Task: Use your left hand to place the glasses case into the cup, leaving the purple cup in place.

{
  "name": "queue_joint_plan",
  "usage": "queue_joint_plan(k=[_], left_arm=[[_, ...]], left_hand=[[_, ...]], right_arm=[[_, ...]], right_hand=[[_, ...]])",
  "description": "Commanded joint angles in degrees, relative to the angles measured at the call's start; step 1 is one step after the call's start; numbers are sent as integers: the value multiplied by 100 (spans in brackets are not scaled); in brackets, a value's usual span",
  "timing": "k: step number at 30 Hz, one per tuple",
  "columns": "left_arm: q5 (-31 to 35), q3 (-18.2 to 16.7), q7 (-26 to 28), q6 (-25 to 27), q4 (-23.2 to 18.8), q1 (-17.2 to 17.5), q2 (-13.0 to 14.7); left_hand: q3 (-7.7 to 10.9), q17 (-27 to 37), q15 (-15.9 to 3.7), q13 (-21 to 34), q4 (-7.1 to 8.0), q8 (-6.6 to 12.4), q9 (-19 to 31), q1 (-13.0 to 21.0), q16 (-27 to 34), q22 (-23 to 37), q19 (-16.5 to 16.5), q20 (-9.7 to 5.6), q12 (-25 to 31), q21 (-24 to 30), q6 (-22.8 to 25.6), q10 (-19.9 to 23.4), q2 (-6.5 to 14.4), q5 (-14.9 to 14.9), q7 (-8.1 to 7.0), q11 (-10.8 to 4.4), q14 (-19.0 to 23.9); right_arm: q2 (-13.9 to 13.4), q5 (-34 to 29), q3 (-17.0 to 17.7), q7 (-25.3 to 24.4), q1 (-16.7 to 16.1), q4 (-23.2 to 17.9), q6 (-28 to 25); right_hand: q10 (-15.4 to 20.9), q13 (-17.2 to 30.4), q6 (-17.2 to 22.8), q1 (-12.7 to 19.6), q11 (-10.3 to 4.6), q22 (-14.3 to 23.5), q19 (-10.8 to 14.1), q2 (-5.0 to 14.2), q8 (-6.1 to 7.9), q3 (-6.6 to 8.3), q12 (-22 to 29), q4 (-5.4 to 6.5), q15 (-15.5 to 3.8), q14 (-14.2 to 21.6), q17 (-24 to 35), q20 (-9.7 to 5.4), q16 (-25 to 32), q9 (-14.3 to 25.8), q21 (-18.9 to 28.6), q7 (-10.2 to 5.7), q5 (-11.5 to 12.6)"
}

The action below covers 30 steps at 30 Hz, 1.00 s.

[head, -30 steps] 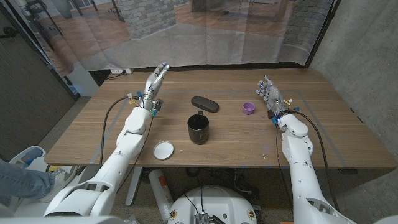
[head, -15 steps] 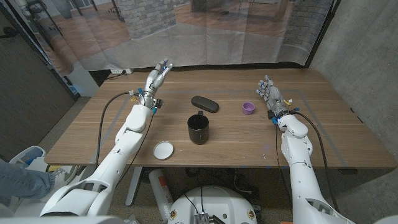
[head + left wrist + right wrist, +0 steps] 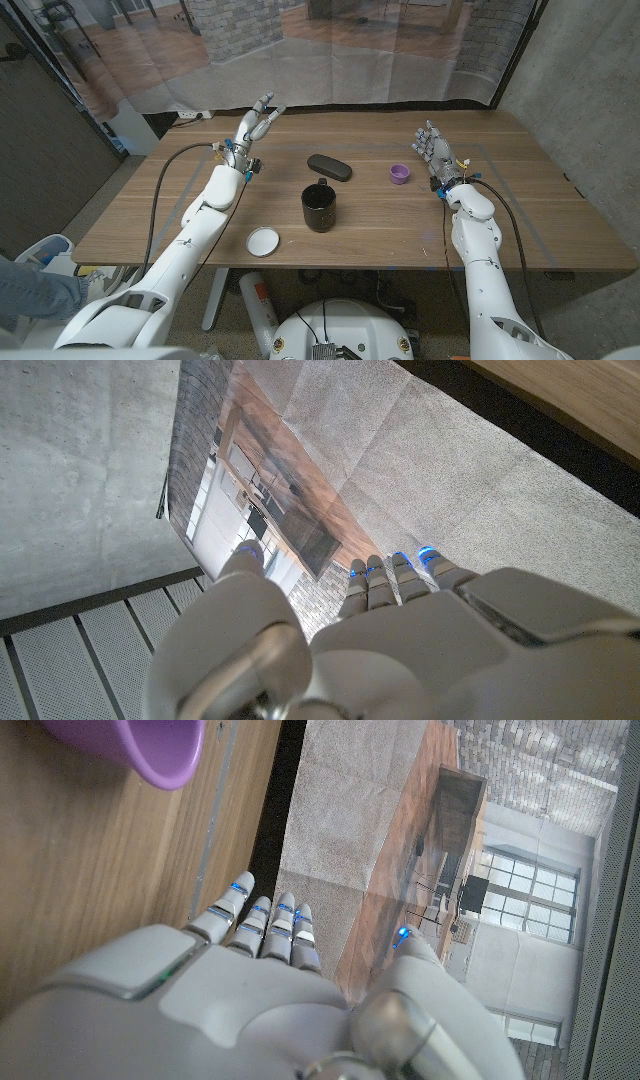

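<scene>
Black glasses case [image 3: 329, 167]: one, flat on tabletop [image 3: 520, 220], long axis left-far to right-near. One black cup [image 3: 320, 207], one purple cup [image 3: 400, 174]. Left hand [image 3: 258, 122], right hand [image 3: 433, 151]: fingers spread, holding nothing.

Wooden table in a curtained, concrete-walled room

The wooden table [image 3: 380, 225] spans the space between both hands; beyond the fingertips hangs a curtain [image 3: 350, 50] with a brick pillar [image 3: 235, 25] and wood floor printed on it. A concrete wall [image 3: 585, 90] rises outside the right hand, a dark panel [image 3: 45, 130] outside the left
</scene>
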Motion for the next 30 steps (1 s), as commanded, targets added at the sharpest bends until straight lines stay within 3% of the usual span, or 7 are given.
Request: queue_joint_plan(k=[1,11,30], left_arm=[[504,155,190,328,-333,24,257],[1001,306,298,772,-806,110,474],[1567,555,172,1335,-1374,154,818]], left_hand=[[24,8,-4,32,-69,-18,34,107,-41,11,-60,-1,-24,-10,12,8,2,25,-24,-28,-51],[65,14,29,40,-211,-95,39,334,-115,20,-181,2,-106,-54,-140,-156,-8,4,-14,-39,-273],[83,18,43,47,-335,-150,44,524,-106,26,-270,33,-136,-69,-300,-254,-45,-25,-39,-59,-352]], right_arm=[[27,34,21,-18,-3,-20,39],[29,82,32,-21,-31,-61,86],[45,202,65,-2,-116,-119,107]], right_hand=[[39,28,31,-4,13,31,39,38,10,18,-7,-29,2,70,9,-168,30,5,-7,-2,-12],[52,28,81,-2,0,32,46,47,22,15,-8,-36,-13,62,9,-169,21,6,-28,-4,-18],[63,28,94,4,-29,33,57,63,15,13,-11,-49,-16,67,8,-174,18,7,-60,-24,-25]])
